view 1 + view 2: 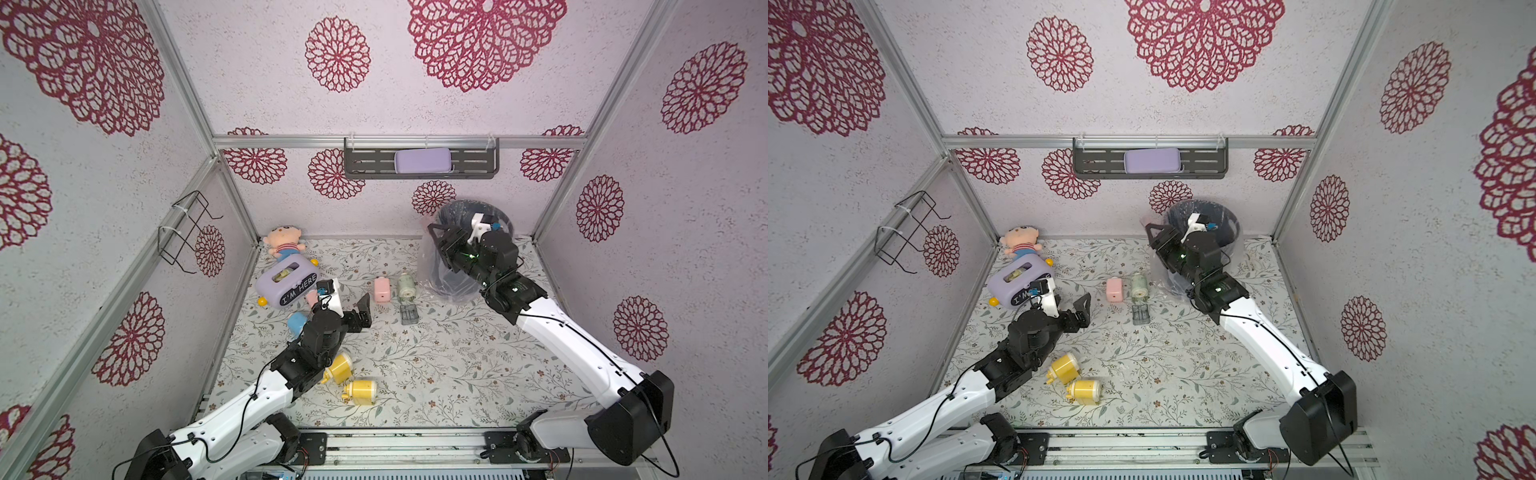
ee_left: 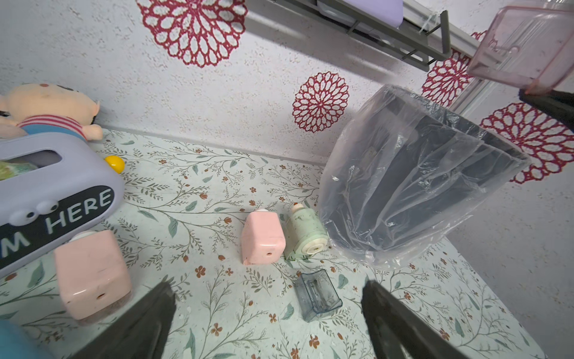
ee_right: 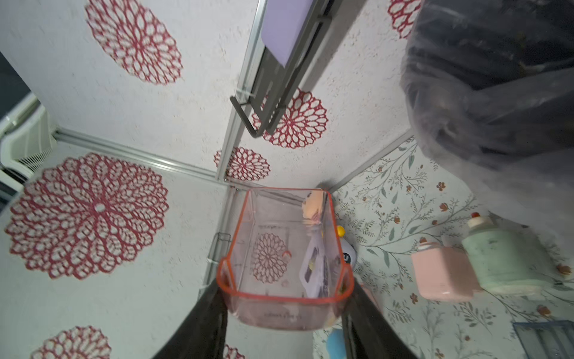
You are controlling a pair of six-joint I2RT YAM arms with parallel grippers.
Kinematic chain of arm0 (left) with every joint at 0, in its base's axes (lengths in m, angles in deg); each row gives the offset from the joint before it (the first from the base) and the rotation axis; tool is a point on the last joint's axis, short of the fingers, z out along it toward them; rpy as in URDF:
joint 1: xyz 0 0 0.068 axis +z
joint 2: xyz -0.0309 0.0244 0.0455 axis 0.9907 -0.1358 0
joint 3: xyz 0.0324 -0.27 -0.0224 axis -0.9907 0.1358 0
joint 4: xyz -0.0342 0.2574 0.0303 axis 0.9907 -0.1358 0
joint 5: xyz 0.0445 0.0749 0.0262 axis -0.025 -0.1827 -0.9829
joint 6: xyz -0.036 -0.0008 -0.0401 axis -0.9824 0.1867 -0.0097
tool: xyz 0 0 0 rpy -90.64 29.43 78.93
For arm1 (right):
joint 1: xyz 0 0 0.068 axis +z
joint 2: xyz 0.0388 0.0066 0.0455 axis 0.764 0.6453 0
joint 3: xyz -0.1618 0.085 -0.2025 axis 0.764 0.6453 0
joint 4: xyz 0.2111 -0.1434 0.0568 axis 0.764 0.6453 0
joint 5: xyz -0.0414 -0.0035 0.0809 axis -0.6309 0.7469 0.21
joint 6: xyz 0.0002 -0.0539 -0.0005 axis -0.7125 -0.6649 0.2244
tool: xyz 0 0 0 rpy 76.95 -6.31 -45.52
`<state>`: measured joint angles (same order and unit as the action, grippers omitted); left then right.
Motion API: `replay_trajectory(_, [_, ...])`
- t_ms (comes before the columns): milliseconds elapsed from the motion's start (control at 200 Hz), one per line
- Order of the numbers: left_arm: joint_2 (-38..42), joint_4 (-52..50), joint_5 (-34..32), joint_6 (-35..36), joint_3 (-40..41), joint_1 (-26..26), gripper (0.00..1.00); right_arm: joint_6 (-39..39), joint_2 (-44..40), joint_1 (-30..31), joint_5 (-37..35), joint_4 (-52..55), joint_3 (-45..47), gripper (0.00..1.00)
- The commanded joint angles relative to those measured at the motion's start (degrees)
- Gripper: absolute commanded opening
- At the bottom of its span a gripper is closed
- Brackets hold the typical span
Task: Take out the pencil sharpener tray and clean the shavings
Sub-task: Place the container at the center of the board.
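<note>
1. The right hand [image 3: 285,310] is closed about halfway on a clear pink tray [image 3: 279,255], with one dark finger pressed on each long side wall.
2. The left wrist view shows the same pink tray [image 2: 525,43] held in the air, tilted, up near the rim of the bag-lined bin [image 2: 419,192]. The wallpaper shows through its walls, and a few dark specks cling to them.
3. In a top view the right hand [image 1: 440,239] sits at the bin's [image 1: 457,286] rim, on the side facing the sharpeners.
4. The left hand [image 2: 268,289] is spread wide and holds nothing. It hovers well above the flowered surface [image 1: 457,374].
5. A pink sharpener [image 2: 263,237] and a green sharpener [image 2: 306,233] lie side by side, with a small gap between them, and the green one is just beside the bin's bag.
6. A clear grey-blue tray [image 2: 316,295] lies on the surface near them, between the left hand's fingers in the wrist view.
7. A second pink sharpener [image 2: 93,273] stands against the purple "I'M HERE" box [image 2: 46,186].
8. Two yellow sharpeners [image 1: 338,368] [image 1: 360,392] lie near the left arm.
</note>
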<state>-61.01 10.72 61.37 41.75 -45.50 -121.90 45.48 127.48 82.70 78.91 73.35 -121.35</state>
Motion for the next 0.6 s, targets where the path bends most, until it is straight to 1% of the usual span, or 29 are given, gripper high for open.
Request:
replay_trajectory(0, [-3.2,2.0,-0.8,-1.0,0.4,0.2,0.97,-11.8,-1.1,1.3,-2.7,0.3,3.2,0.35])
replay_trajectory(165, [-8.9,2.0,4.7,-5.9,-0.6,4.8,0.98,-17.1,-0.3,4.2,-4.6,-1.9,9.5,0.35])
replay_trajectory(250, [-10.4,2.9,10.9,-8.7,-0.1,8.5,0.97,-19.7,0.9,6.0,-6.2,-2.2,10.7,0.35])
replay_trajectory(340, [-9.9,6.0,15.9,-11.6,2.0,12.1,0.97,-21.7,2.5,8.7,-8.9,-3.0,11.7,0.36])
replay_trajectory(590, [-9.3,5.1,18.5,-12.6,3.1,18.2,0.97,-25.5,10.3,17.7,-17.4,-1.0,9.4,0.36])
